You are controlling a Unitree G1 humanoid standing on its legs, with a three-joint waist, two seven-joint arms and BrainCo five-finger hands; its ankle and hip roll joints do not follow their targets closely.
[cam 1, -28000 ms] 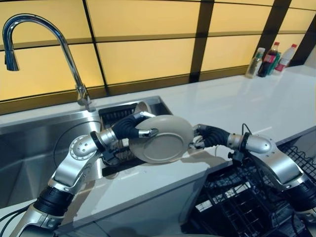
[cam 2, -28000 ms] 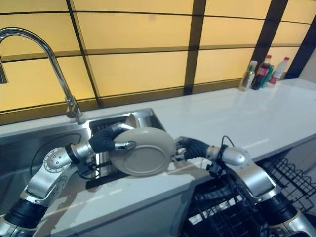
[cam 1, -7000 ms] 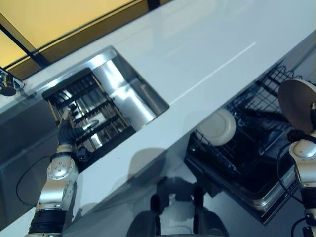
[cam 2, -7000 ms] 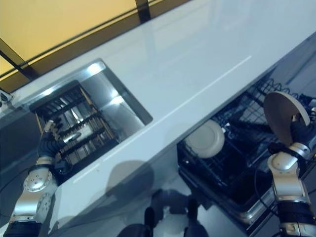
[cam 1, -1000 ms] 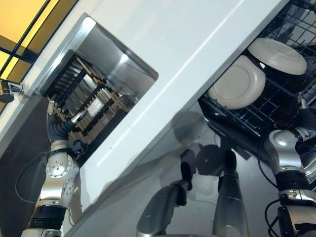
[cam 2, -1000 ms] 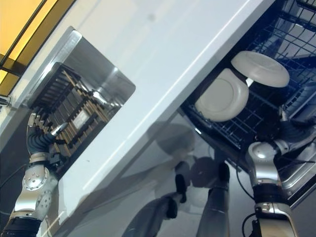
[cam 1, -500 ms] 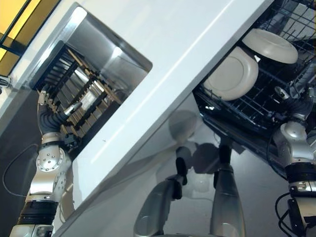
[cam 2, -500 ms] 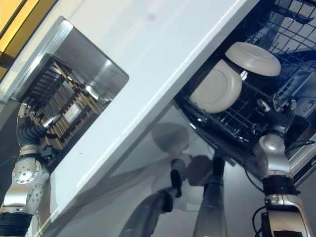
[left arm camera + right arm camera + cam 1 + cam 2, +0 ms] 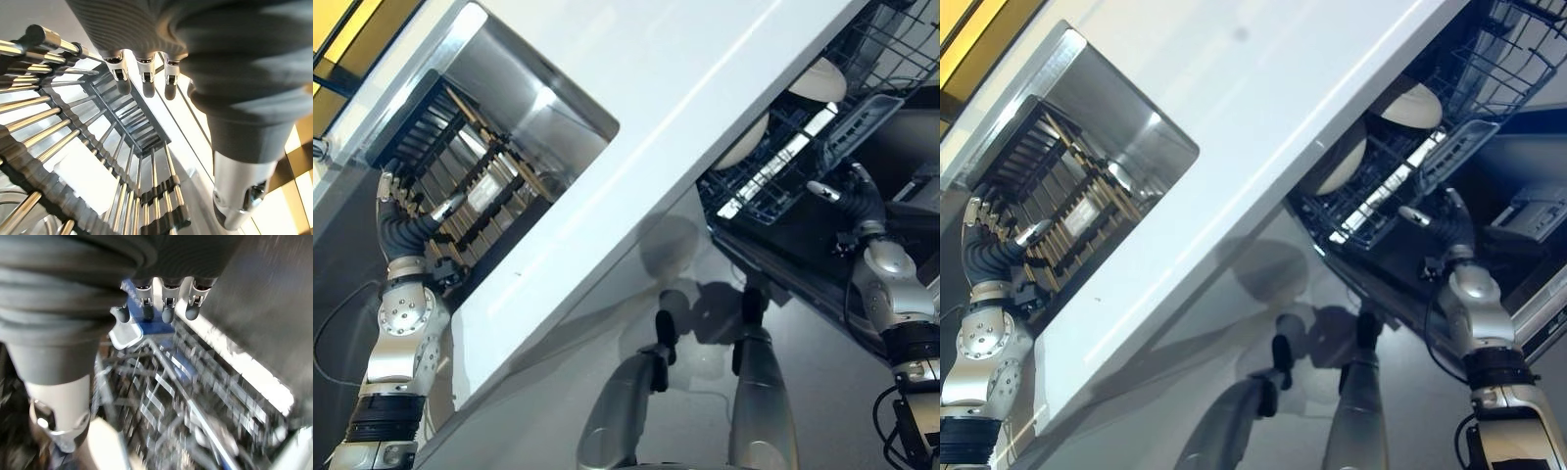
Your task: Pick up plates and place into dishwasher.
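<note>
Two cream plates (image 9: 744, 147) (image 9: 819, 80) stand in the black wire dishwasher rack (image 9: 783, 176), and the white counter edge covers most of each. My right hand (image 9: 850, 196) is open at the rack's front edge, holding nothing. In the right wrist view its fingers (image 9: 166, 303) point straight at the rack's wires (image 9: 161, 396). My left hand (image 9: 396, 211) is open and empty at the sink on the left. Its straight fingers (image 9: 143, 73) hover over the metal dish rack (image 9: 88, 147) there.
The white counter (image 9: 685, 78) runs diagonally across the view. The steel sink (image 9: 543, 103) with its metal dish rack (image 9: 460, 181) is set into it at the left. Below the wire rack lies the dark open dishwasher door (image 9: 911, 147).
The dishwasher rack with both plates has slid in under the counter, and my open right hand has followed its front edge. The left hand has stayed over the sink rack.
</note>
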